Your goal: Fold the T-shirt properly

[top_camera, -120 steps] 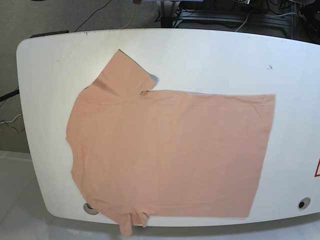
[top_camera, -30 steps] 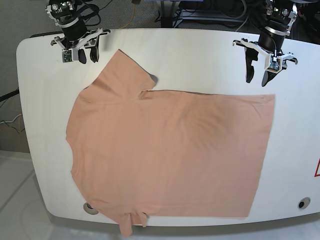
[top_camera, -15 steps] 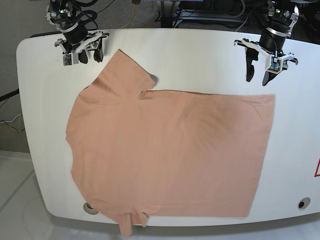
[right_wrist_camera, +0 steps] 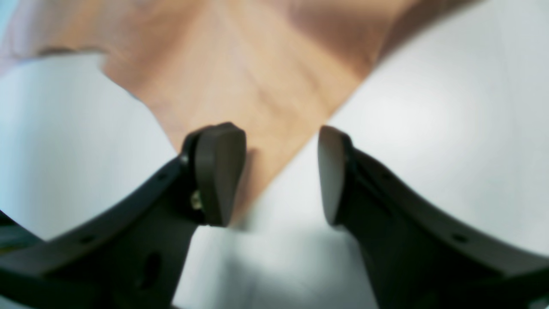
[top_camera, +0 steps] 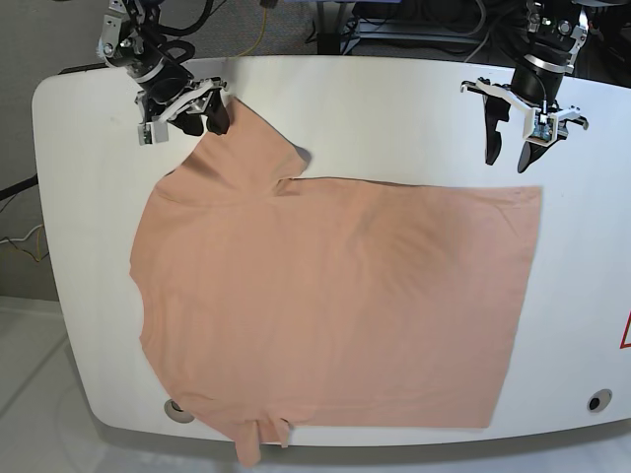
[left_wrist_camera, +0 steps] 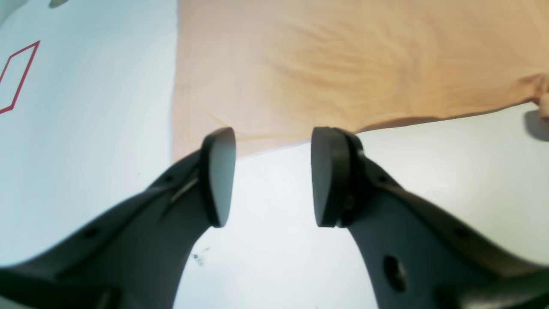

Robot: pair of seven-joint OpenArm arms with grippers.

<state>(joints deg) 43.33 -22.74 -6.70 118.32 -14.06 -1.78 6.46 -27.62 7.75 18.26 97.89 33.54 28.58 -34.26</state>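
Observation:
The salmon-pink T-shirt [top_camera: 335, 296] lies spread flat on the white table [top_camera: 394, 108], neck end toward the base view's left. My right gripper [top_camera: 205, 123] hovers at the tip of the far sleeve [top_camera: 242, 143]. In the right wrist view the gripper [right_wrist_camera: 279, 176] is open, with the sleeve's pointed corner [right_wrist_camera: 257, 163] reaching in between its fingers. My left gripper [top_camera: 507, 161] hangs open over bare table just behind the shirt's far hem corner [top_camera: 527, 192]. In the left wrist view that gripper [left_wrist_camera: 270, 176] holds nothing, and the shirt's edge [left_wrist_camera: 266, 139] lies just beyond its fingertips.
Two round holes [top_camera: 178, 411] [top_camera: 598, 401] sit near the table's front edge. A red outlined mark [top_camera: 625, 333] is at the right edge. Cables and dark equipment [top_camera: 414, 25] lie behind the table's far edge.
My right gripper has moved toward the shirt, from bare table to the tip of the far sleeve, and turned slightly. My left gripper has come in over the table and then stayed in place.

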